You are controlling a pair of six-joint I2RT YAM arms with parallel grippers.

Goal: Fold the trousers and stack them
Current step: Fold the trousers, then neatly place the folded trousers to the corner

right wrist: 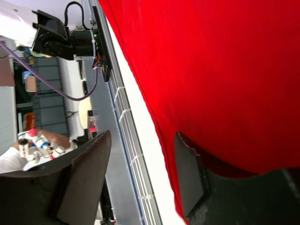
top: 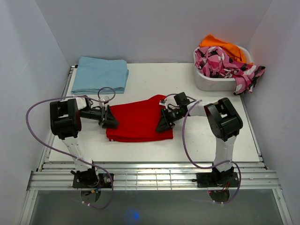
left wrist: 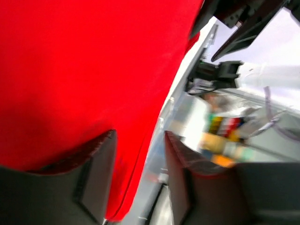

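The red trousers [top: 139, 119] lie folded into a flat rectangle in the middle of the white table. My left gripper [top: 111, 121] is open at the trousers' left edge, low over the cloth. My right gripper [top: 165, 123] is open at their right edge. In the left wrist view the red trousers [left wrist: 84, 75] fill the left side, and the fold edge runs between my open fingers [left wrist: 93, 173]. In the right wrist view the red trousers [right wrist: 220, 70] fill the right side, with one finger [right wrist: 190, 178] over the cloth edge and the other beside it.
A light blue folded garment [top: 101, 74] lies at the back left of the table [top: 154, 77]. A white tub [top: 213, 80] at the back right holds a pink-black-white patterned garment [top: 225, 63] and an orange one [top: 222, 46]. A metal rail [top: 150, 176] runs along the near edge.
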